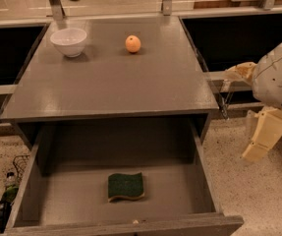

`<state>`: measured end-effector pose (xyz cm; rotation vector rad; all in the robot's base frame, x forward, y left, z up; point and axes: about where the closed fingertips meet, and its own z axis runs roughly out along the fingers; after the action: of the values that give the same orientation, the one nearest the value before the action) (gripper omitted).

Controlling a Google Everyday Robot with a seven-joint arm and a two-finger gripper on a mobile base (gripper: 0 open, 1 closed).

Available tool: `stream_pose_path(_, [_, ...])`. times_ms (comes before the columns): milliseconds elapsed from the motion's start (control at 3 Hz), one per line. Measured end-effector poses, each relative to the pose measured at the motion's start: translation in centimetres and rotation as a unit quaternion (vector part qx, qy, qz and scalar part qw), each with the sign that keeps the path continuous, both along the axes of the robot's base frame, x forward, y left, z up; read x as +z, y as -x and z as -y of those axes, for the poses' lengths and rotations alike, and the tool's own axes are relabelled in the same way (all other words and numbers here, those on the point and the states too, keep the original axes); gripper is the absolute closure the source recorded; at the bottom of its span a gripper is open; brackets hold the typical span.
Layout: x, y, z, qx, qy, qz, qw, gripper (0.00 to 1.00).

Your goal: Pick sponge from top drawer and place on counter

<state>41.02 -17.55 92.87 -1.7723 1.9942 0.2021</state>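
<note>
The sponge (pixel 126 186) lies flat, green face up, on the bottom of the open drawer (pixel 71 195), near the front and apart from every wall. It is judged light, soft and squashy, not fragile. It is best taken from above across its narrower width, with the foam pinched lightly. The drawer bottom is plain and level, with room all round.

A bowl (pixel 69 41) and an orange (pixel 133 44) stand at the back of the table (pixel 106 82), so its near part is judged best for setting the sponge down.

The gripper (pixel 259 141) hangs right of the table, over the floor (pixel 248 200), well apart from the sponge. It is open.
</note>
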Motion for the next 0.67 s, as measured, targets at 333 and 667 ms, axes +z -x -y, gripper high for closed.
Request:
stream_pose_path(333, [-0.34,-0.02,-0.20,0.003,-0.006,-0.005,1.0000,0.00])
stream_pose_path(667, [-1.12,-0.34,-0.50,0.007,-0.018,-0.016,0.9997,0.00])
